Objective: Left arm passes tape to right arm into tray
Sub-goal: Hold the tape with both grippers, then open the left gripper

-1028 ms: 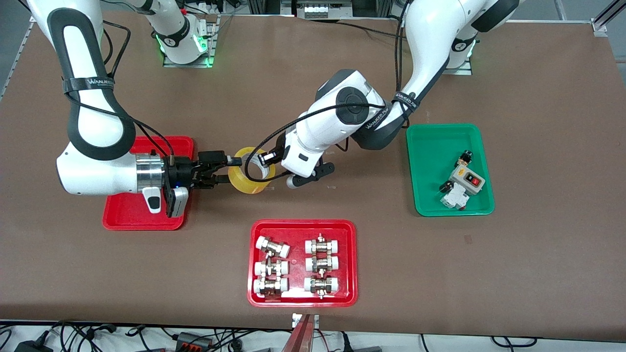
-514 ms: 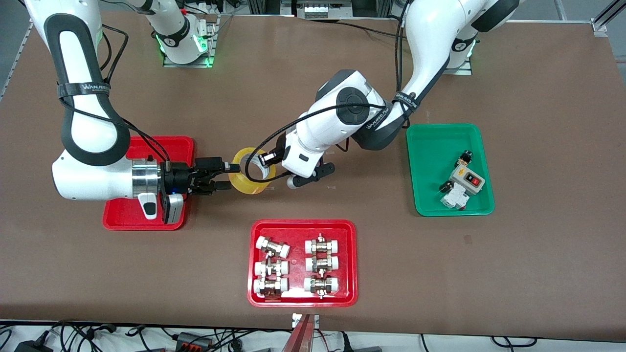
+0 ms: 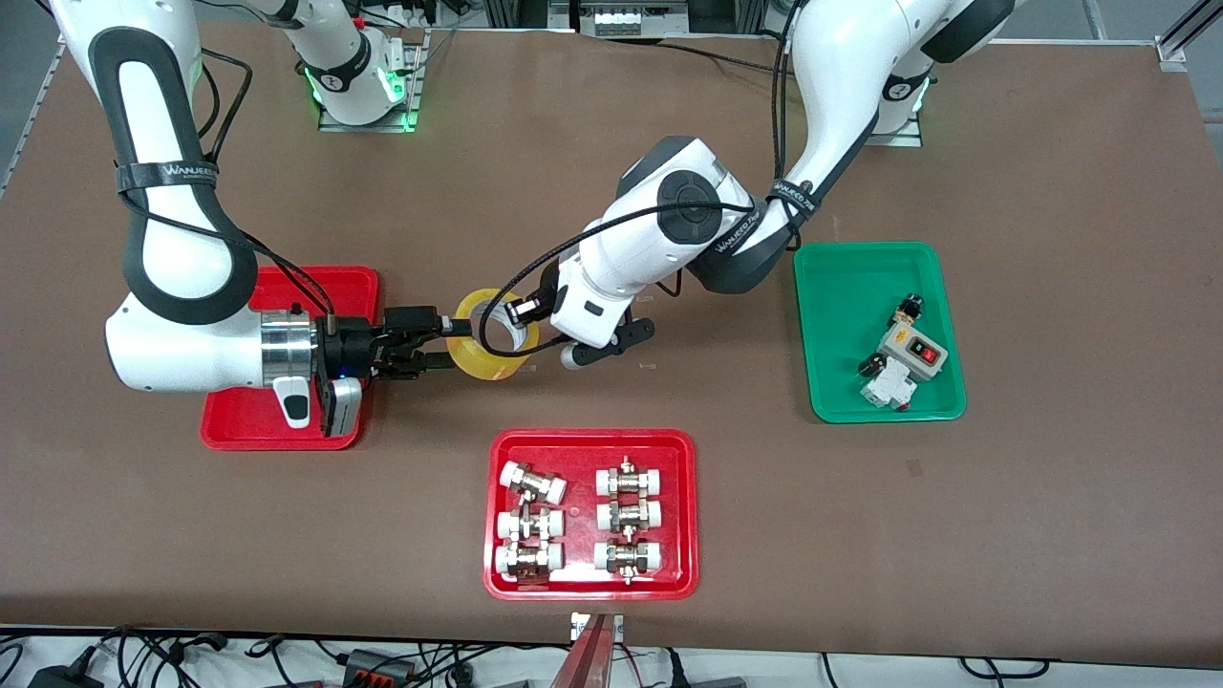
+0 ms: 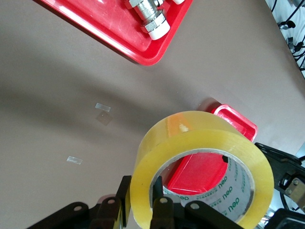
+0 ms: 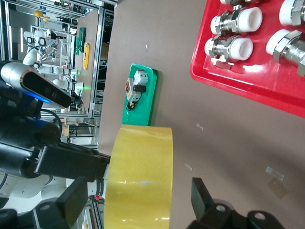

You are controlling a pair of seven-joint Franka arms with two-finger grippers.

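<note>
Tape roll [image 3: 491,336] hangs over the worktop [image 3: 1051,143], clamped by the left gripper [image 3: 521,311]; the right gripper [image 3: 445,342] fingers straddle it, open.

Even, bright overhead light falls on my table [image 3: 611,191]; shadows under my arms are soft and short. My left wrist view shows a broad dim shadow on the brown surface beside my hand. Glare glints on the red fittings tray [image 5: 248,88] near my right hand.
</note>
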